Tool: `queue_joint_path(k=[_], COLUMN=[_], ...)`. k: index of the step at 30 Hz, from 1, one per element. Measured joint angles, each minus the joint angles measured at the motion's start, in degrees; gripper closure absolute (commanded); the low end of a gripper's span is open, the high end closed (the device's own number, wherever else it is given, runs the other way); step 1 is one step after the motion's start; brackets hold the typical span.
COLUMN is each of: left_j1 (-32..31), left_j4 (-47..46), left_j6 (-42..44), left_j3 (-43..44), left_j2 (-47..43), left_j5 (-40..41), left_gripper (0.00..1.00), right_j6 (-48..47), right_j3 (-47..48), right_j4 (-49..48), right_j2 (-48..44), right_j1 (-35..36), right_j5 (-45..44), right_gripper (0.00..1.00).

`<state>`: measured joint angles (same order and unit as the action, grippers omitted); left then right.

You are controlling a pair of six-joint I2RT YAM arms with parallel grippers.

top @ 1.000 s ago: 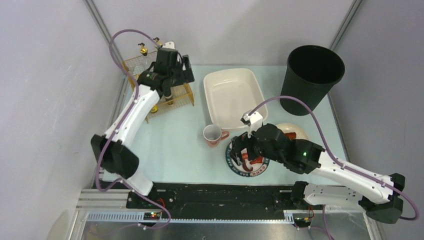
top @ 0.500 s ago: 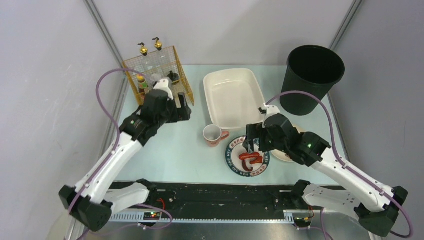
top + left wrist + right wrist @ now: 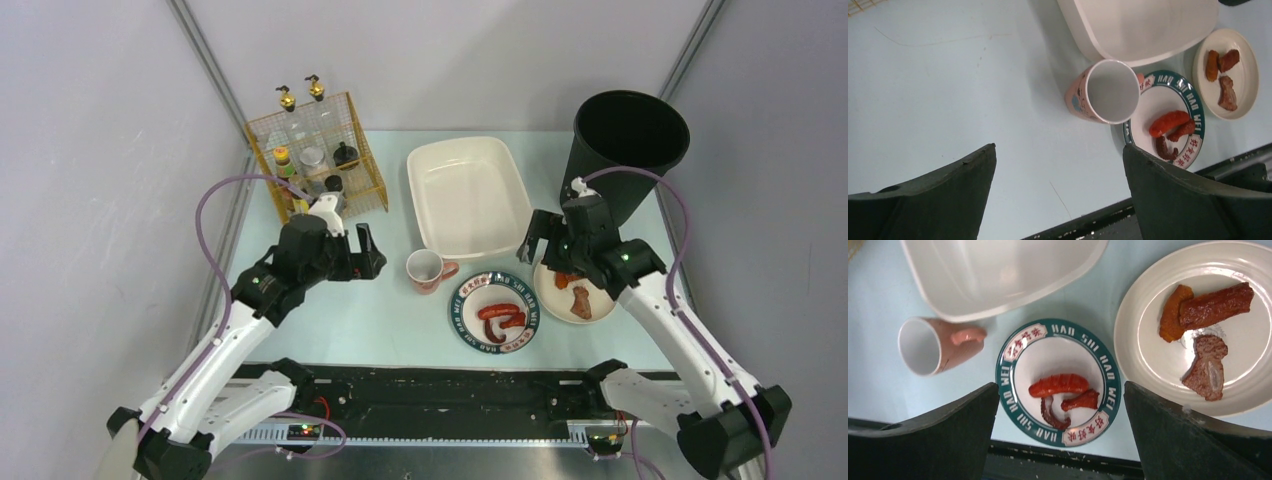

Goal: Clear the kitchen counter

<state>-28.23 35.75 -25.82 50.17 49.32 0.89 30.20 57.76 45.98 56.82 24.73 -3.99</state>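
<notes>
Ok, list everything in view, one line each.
kitchen counter: one, pale mint-blue, under everything
basin: one, white, empty, far centre
bin: one, black, far right corner
wire rack: one, yellow, far left
bottles: several, mixed colours, inside the wire rack
mug: one, pink, centre
green-rimmed plate: one, white centre, right of the mug
sausage pieces: three, red, on the green-rimmed plate
cream plate: one, furthest right
meat pieces: three, brown-orange, on the cream plate
left gripper: black, open, empty
right gripper: black, open, empty

Mint-blue kitchen counter (image 3: 360,300) (matte, dish-laden)
</notes>
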Motion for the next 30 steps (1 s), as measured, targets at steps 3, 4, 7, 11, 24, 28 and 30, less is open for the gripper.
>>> queue_joint_path(k=[3,4,7,11,24,28,30], left_j1=[0.0,0.0,0.0,0.0,0.0,0.0,0.0], left_j4=[0.9,1.0,1.4,2.3,4.0,4.2,4.4], left_j6=[0.9,1.3,2.3,3.4,5.4,5.3,5.1], left_j3=[-0.2,-0.3,-0.5,-1.2,-1.7,-2.4,-3.0], left_j2=[-0.2,-0.4,-0.9,-1.7,-4.4,-6.4,-7.2], left_j5=[-1.4,-1.4,-0.7,0.6,2.8,3.3,3.5], left_gripper=[0.0,0.0,0.0,0.0,0.0,0.0,0.0], right_j6=[0.3,0.5,1.6,3.3,9.9,10.9,11.4], right_j3=[0.0,0.0,0.0,0.0,0.0,0.0,0.0], right_j4=[-2.0,-2.9,-6.0,-10.5,-22.0,-23.8,-24.4], right_j2=[3.5,4.7,8.2,13.2,25.1,27.8,29.0], right_j1=[-3.0,-4.2,-7.0,-8.8,-9.7,-8.7,-8.0], right_j5=[0.4,0.5,0.6,0.6,-1.8,-3.4,-4.2], right_gripper=[0.01,0.03,0.06,0.12,0.26,0.33,0.38])
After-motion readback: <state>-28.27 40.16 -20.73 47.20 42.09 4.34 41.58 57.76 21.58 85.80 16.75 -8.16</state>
